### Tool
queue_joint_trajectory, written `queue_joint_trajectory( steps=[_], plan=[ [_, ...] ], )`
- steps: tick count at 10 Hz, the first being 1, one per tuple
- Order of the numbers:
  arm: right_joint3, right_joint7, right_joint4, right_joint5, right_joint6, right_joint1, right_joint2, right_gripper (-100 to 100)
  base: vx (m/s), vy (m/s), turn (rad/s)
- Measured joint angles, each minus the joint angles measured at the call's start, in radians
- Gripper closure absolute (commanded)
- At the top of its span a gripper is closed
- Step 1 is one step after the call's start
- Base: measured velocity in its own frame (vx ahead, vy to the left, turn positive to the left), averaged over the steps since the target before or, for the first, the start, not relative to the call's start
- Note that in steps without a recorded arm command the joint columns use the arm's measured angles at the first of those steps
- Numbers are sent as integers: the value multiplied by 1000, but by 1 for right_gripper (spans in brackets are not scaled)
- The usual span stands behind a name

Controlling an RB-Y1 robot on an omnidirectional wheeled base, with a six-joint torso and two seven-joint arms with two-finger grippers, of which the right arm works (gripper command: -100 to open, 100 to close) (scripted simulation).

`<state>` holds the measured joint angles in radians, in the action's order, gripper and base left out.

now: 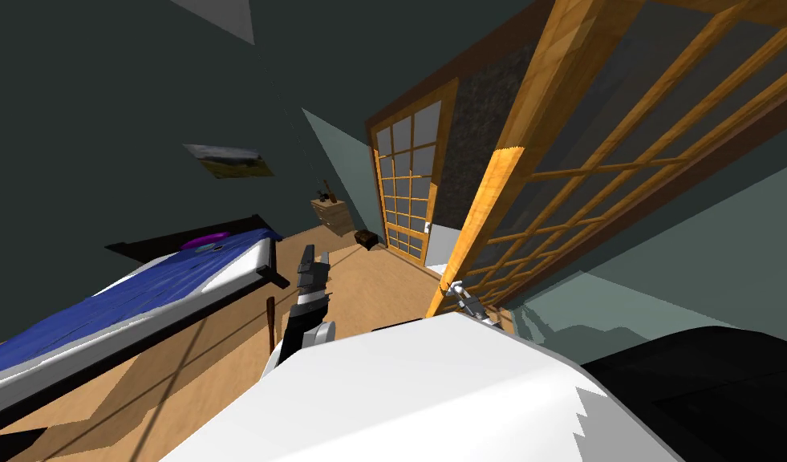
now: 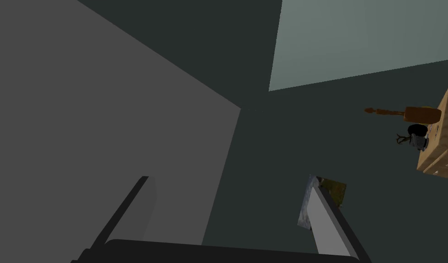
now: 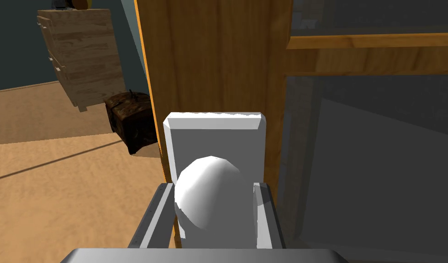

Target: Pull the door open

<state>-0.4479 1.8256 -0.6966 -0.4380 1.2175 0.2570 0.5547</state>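
The door (image 1: 490, 210) is a wooden lattice frame with grey panes, and its free edge stands just ahead of me on the right. In the right wrist view its wooden stile (image 3: 218, 55) carries a white plate (image 3: 214, 132) with a rounded white knob (image 3: 211, 196). My right gripper (image 3: 213, 205) is shut on that knob, one finger pressed to each side. The head view shows this gripper (image 1: 460, 290) low at the door's edge. My left gripper (image 1: 314, 258) is raised over the floor, away from the door. It (image 2: 232, 214) stands open with nothing between its fingers.
A bed with a blue cover (image 1: 143, 293) runs along my left. A wooden dresser (image 1: 333, 214) and a small dark chest (image 1: 367, 238) stand at the far wall, near a second lattice door (image 1: 405, 184). Tan floor (image 1: 367, 281) lies between the bed and the door.
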Motion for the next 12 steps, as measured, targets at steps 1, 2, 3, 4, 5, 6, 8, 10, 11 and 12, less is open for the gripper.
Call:
queue_joint_trajectory(
  steps=[1,2,3,4,5,6,8,10,11,12],
  plan=[
    [-3,4,2,2,7,-1,2,100,-232,-33,124],
    [-5,8,11,4,15,-4,5,100,-95,-13,21],
    [-7,9,14,4,15,-3,4,100,-44,3,-19],
    [-13,9,13,10,23,7,10,100,-45,1,-24],
    [-19,12,37,16,46,3,9,100,-36,1,-9],
    [-24,15,43,21,64,9,14,100,-40,-5,-9],
    [-33,13,29,30,83,27,26,100,-26,-13,-2],
    [-44,14,47,40,111,28,25,100,-30,-7,1],
    [-50,18,70,46,131,22,21,100,-45,-24,4],
    [-60,26,96,55,159,18,20,100,-65,-44,-2]
  ],
)
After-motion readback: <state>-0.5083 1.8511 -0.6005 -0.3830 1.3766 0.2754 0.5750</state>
